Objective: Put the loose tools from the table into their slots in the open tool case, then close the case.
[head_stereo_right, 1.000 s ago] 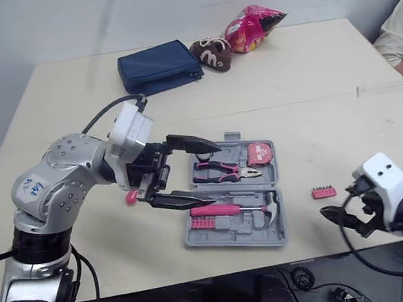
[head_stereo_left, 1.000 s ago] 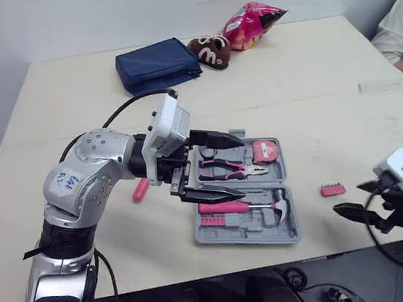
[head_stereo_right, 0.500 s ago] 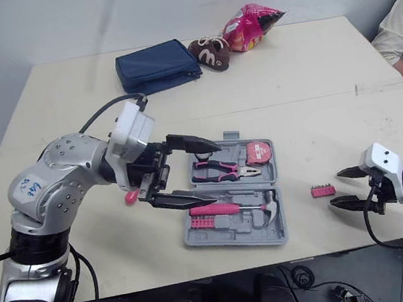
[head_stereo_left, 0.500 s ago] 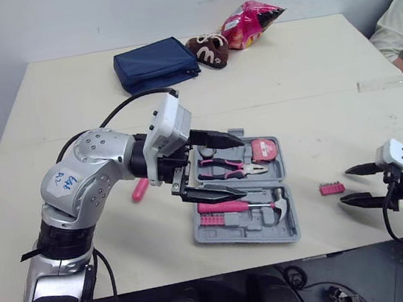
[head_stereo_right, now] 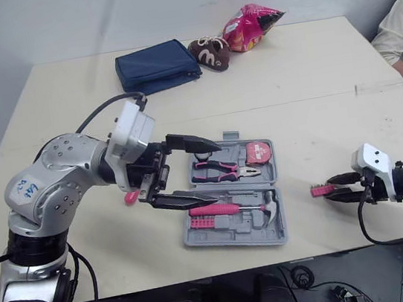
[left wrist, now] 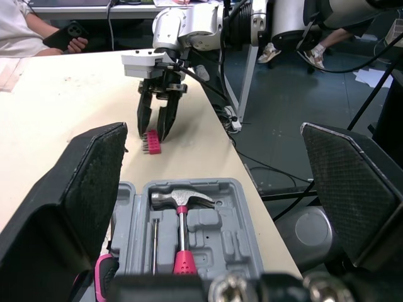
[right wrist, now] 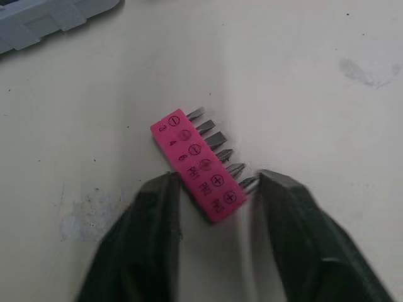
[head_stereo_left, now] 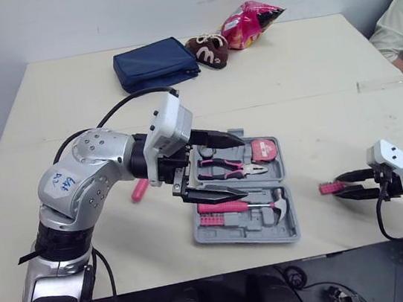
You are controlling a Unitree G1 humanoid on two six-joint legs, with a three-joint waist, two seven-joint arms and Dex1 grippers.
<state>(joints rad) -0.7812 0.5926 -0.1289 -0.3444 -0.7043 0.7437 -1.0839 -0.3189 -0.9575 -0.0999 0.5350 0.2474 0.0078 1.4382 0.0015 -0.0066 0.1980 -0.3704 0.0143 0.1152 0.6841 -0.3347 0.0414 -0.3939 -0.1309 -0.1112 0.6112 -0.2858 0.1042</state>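
Observation:
The grey tool case (head_stereo_left: 237, 233) lies open near the table's front, holding pink pliers (head_stereo_left: 223, 167), a pink-handled hammer (head_stereo_left: 243, 207) and a red tape measure (head_stereo_left: 265, 149). My left gripper (head_stereo_left: 243, 166) hovers over the case's left half, wide open and empty. A pink screwdriver handle (head_stereo_left: 140, 189) lies on the table behind that arm. Right of the case, a pink bit holder (right wrist: 196, 165) rests flat on the table. My right gripper (head_stereo_left: 336, 186) is low at its near end, one finger against the pink edge and the other against the bit tips.
A blue pouch (head_stereo_left: 155, 63), a brown plush toy (head_stereo_left: 210, 48) and a pink snack bag (head_stereo_left: 250, 18) sit at the table's far side. A person (head_stereo_left: 402, 21) sits at the right edge. The table's front edge runs close to my right gripper.
My right gripper came in from the front right edge to the bit holder, and its fingers narrowed from wide open onto the holder's end. The left arm stayed still.

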